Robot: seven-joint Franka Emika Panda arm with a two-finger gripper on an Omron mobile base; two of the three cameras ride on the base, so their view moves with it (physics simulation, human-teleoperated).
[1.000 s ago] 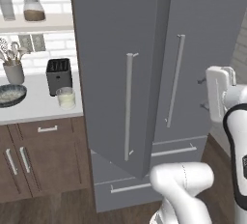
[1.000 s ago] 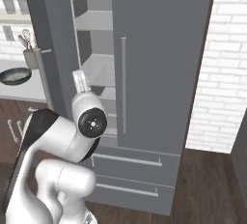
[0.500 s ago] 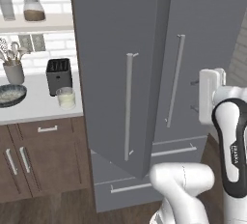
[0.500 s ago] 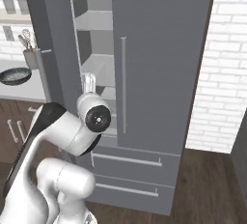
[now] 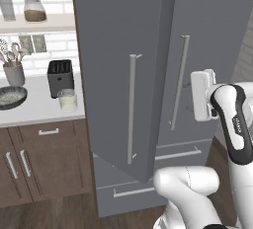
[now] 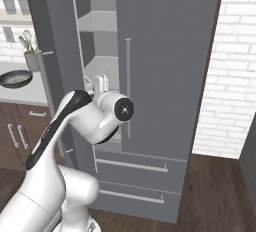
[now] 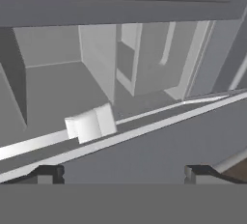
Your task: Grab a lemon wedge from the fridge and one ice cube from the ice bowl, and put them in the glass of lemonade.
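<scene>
The fridge [image 5: 123, 65] has its left door swung open, and the gripper [image 7: 123, 172] sits just in front of the gap, fingers spread wide with nothing between them. The glass of lemonade [image 5: 67, 100] is on the counter [image 5: 34, 114] left of the fridge, beside the toaster [image 5: 60, 77] (ice bowl [image 5: 11, 97] further left). Can't spot the lemon wedge.

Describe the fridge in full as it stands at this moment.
The fridge is tall and matte grey, with two upper doors carrying long vertical silver bar handles and drawers with horizontal handles below. Its left door stands swung open; the right door is closed. Pale grey shelves show inside. It stands beside the counter. The gripper is at the opening.
</scene>
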